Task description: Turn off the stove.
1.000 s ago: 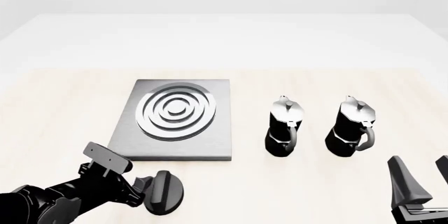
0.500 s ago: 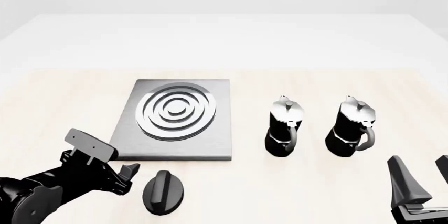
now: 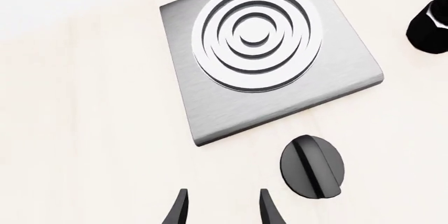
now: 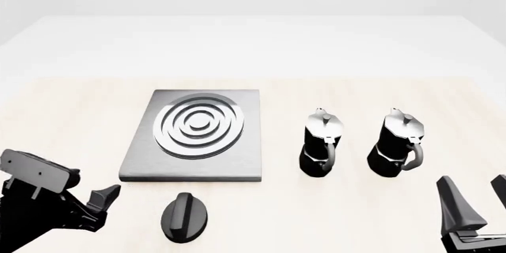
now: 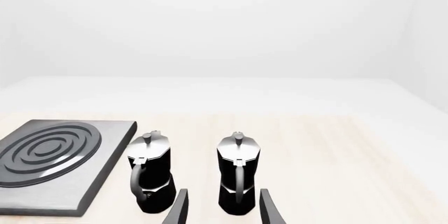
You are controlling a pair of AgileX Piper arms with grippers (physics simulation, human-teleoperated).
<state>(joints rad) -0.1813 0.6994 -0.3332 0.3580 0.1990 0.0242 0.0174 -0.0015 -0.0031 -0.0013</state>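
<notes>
Left arm sits low at the near left, its pincer (image 4: 101, 201) gaping wide and holding nothing, now pulled back clear of the knob (image 4: 184, 217) it was touching a second ago. Right pincer (image 4: 474, 197) waits near right, fingers spread. The knob lies on the pale wooden worktop (image 4: 71, 117) just in front of the stove (image 4: 196, 135); two moka pots (image 4: 320, 144) stand to its right.
</notes>
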